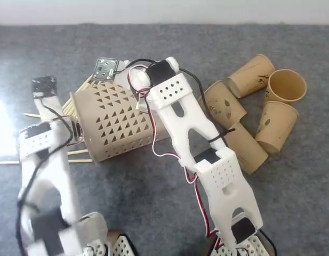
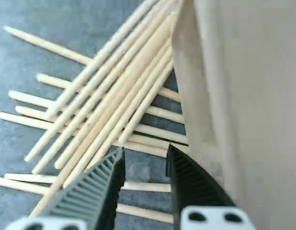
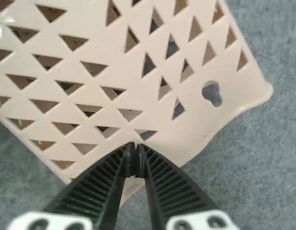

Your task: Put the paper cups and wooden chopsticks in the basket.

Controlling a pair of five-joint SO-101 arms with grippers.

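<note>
On grey carpet, tipped beige perforated plastic basket, nothing visibly inside | five tan paper cups close together; pale wooden chopsticks strewn beside it | left gripper spread over sticks; right gripper shut above basket edge | all packing left, I'd say

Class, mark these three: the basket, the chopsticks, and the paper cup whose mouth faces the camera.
basket (image 1: 113,120), high view, perforated side wall.
chopsticks (image 2: 128,96), left wrist view, middle of the bundle.
paper cup (image 1: 286,85), high view, inside its open mouth.
</note>
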